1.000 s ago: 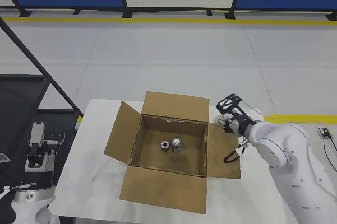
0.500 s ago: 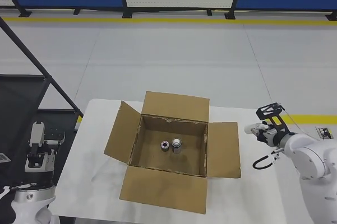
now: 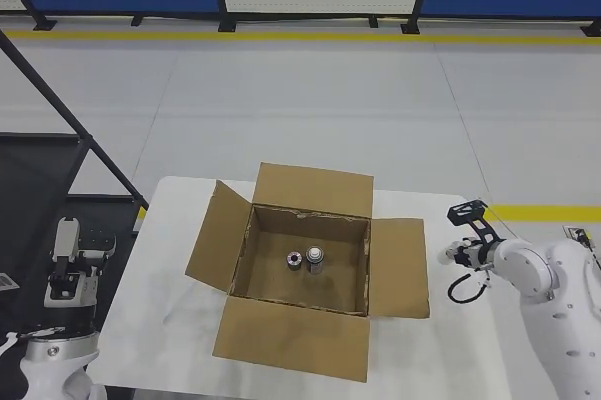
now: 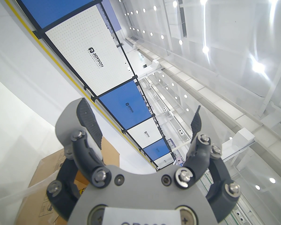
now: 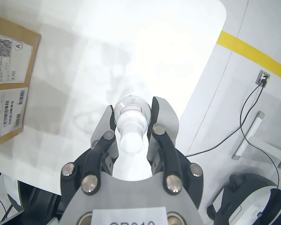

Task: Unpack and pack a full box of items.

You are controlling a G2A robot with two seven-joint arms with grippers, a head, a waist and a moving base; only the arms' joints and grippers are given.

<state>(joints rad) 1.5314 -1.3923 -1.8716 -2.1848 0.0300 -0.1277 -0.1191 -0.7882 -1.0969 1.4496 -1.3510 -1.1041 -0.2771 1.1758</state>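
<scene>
Bottle [image 5: 130,139] clamped in fingers of right gripper [image 5: 132,107] above tabletop [image 5: 107,36], frame right of box [image 3: 315,190], presumably to unload it; left gripper [image 4: 140,110] agape, empty

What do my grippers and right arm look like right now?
Left gripper and right gripper match: grey plate, black links with silver screws, grey fingers with black ribbed pads, white label. The right arm is white, with a black cable loop at its wrist.

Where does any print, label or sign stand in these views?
Cardboard box flap: shipping labels with barcodes, fine print too small.
Wall panels: a logo word.
Bottle in the right end effector: a red-edged label, unreadable.
Base of the right end effector: a tag, cut off.
</scene>
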